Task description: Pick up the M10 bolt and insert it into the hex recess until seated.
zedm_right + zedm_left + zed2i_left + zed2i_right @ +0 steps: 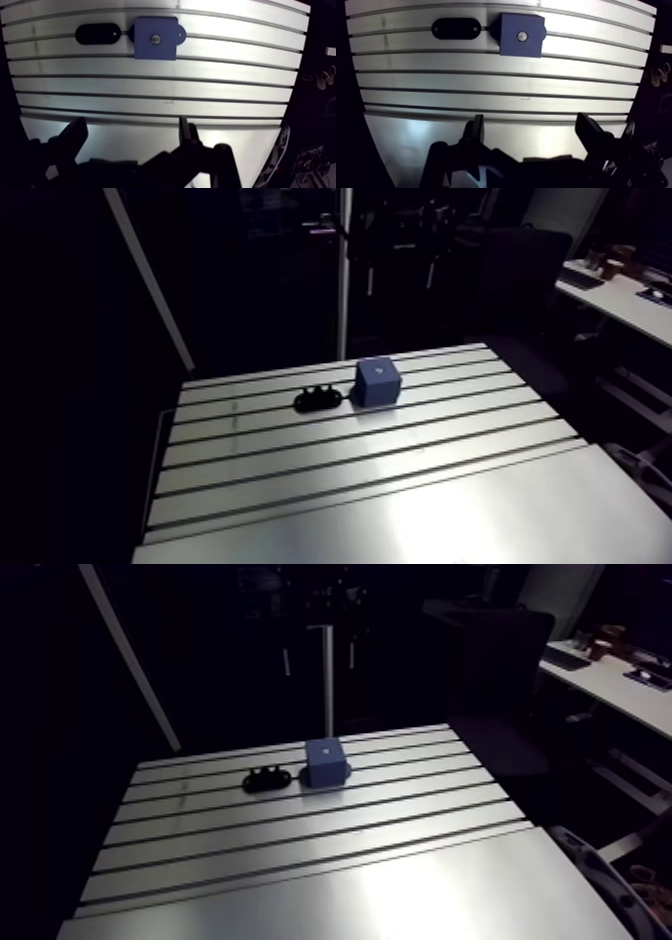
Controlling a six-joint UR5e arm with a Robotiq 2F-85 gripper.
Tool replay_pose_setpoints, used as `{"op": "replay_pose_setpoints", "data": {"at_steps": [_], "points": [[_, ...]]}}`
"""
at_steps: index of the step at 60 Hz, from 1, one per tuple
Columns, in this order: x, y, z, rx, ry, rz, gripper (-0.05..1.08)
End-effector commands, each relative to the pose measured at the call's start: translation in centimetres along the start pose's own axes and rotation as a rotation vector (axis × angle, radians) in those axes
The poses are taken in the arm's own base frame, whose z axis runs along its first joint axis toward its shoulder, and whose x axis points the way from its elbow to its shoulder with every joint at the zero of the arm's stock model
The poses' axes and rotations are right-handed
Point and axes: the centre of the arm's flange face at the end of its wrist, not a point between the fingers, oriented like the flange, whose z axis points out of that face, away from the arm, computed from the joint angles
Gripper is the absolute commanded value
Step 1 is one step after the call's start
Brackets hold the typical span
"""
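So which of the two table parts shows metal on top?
The blue block: a silvery spot at its top centre. The black oval holder beside it shows none.

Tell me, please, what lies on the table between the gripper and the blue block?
Nothing does: the wrist view shows only bare slotted table between the open gripper and the blue block.

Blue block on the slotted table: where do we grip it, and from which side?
Likely take the blue block from straight above, fingers on its two flat walls facing toward and away from the gripper. It stands flat like a cube, and the black oval piece sits close beside a third wall, crowding a finger there.
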Motion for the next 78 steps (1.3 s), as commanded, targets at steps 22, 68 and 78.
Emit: {"op": "replay_pose_setpoints", "data": {"at_steps": [22, 68, 78], "points": [[-2.2, -1.0, -6.2, 0.005, 0.042, 0.005, 0.01], [-2.9, -5.0, -8.7, -0.003, 0.095, 0.068, 0.01], [-3.5, -6.6, -9.1, -0.007, 0.103, 0.052, 0.01]]}}
